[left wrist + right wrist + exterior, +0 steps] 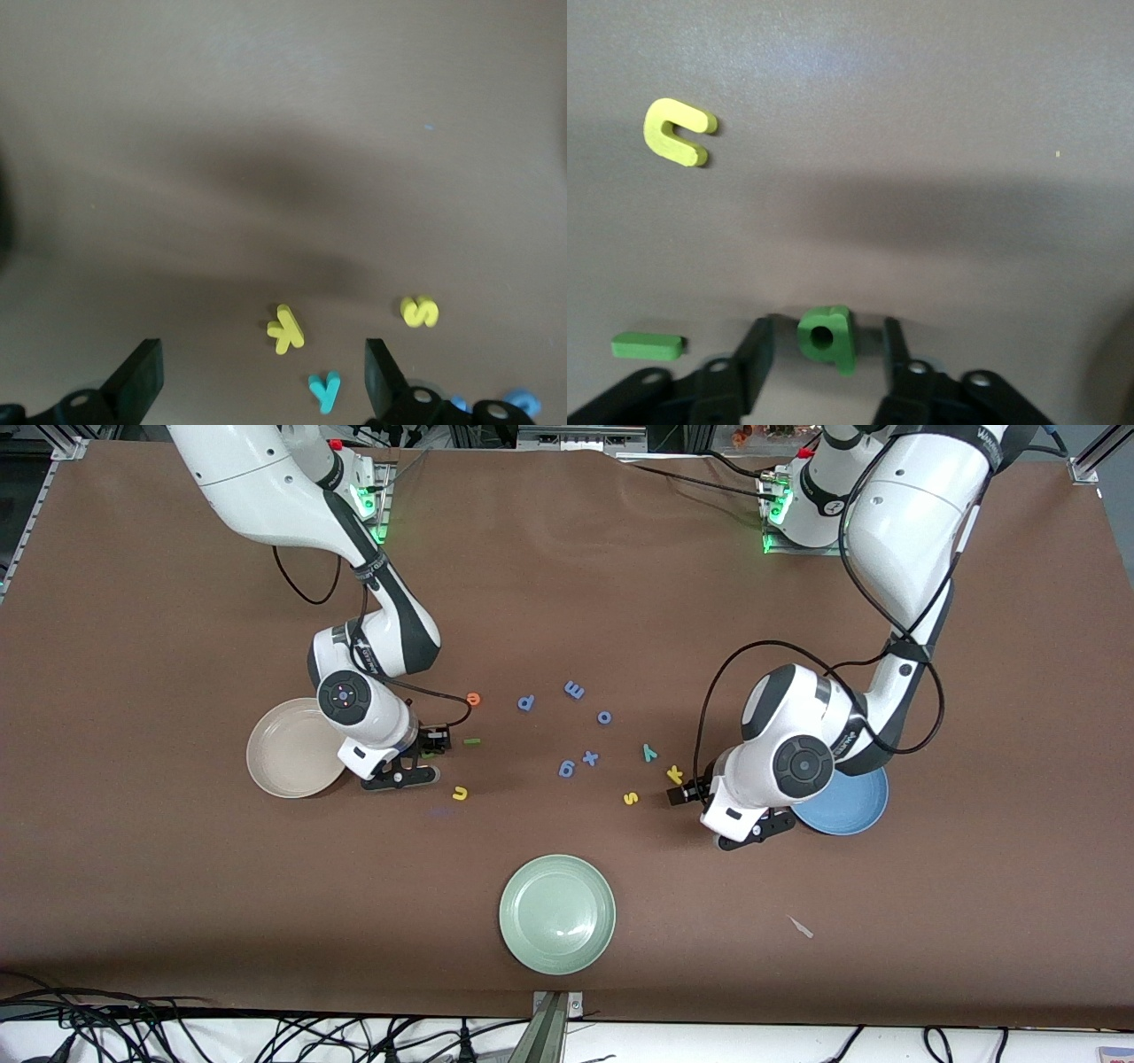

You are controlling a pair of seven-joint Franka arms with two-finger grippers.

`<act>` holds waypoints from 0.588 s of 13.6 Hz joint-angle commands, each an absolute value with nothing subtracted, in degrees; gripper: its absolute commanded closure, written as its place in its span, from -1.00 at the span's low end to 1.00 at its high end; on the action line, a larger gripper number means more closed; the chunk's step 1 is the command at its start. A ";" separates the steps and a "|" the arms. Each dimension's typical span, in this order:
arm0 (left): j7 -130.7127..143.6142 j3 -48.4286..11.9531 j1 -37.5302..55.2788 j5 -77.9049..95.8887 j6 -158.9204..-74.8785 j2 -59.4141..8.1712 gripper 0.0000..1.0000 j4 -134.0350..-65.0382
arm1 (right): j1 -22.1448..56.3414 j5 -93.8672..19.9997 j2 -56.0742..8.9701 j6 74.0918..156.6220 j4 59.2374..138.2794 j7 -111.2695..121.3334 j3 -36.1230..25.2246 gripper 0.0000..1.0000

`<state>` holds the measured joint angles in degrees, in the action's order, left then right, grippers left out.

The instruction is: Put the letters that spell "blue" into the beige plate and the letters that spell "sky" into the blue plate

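Note:
The green b (828, 336) lies on the table beside the beige plate (275, 753). My right gripper (827, 328) is down around it, one finger on each side with a small gap, so it is open. Close by lie the thin green l (647, 345), the yellow u (678, 133) and the orange e (473, 699). My left gripper (263, 354) hangs open and empty beside the blue plate (855, 806). The yellow k (286, 328), teal y (324, 390) and yellow s (419, 311) lie just ahead of it. Both plates hold nothing.
A pale green plate (556, 912) sits near the table's front edge. Several periwinkle-blue letters (589, 758) are scattered at mid-table between the two letter groups. A small scrap (801, 927) lies nearer the front camera than the blue plate.

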<state>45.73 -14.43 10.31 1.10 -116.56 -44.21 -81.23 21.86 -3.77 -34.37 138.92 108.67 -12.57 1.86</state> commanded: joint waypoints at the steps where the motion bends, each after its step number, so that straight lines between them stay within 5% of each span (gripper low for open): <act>1: 55.42 -14.24 11.07 -0.09 -119.42 -45.70 -1.00 -82.34 | 21.62 -4.57 -34.19 140.36 109.60 -11.69 2.11 0.23; 4: 64.22 -14.24 12.48 -0.09 -125.14 -45.44 -1.00 -86.65 | 21.71 -4.57 -34.19 140.27 109.51 -12.04 2.20 0.75; 8: 66.53 -14.24 13.18 -0.09 -125.60 -45.44 -1.00 -87.63 | 21.10 -4.57 -32.70 136.25 107.06 -11.25 1.67 0.89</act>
<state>64.81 -14.45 12.93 1.09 -124.96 -46.32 -86.60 21.78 -3.77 -34.11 138.87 108.19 -12.57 1.70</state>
